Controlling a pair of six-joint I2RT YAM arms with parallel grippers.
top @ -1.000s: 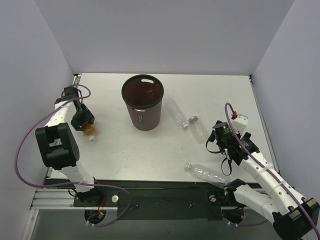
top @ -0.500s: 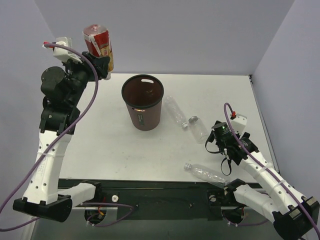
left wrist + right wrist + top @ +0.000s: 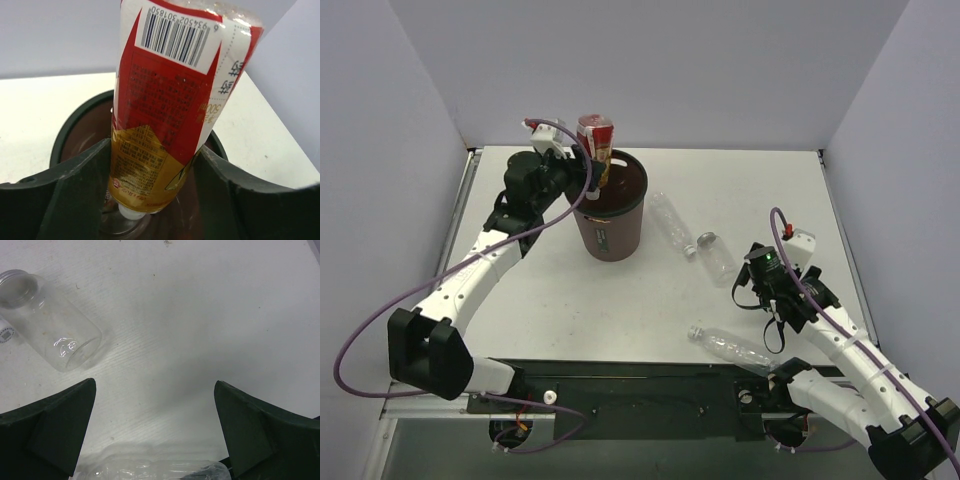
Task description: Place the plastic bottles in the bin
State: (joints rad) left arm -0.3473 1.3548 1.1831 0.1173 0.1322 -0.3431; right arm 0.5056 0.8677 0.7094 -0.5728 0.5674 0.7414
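Drop step: the left gripper [image 3: 586, 172] is opening around a red-labelled bottle [image 3: 595, 140], cap down, over the mouth of the bin [image 3: 610, 235]. Now it is letting go so the bottle falls inside. The right gripper [image 3: 758, 290] hangs released and empty over the counter [image 3: 540, 290], near 3 clear bottles [image 3: 672, 222] lying right of the bin.

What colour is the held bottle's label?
Red and gold label, white barcode patch; best in left wrist view.
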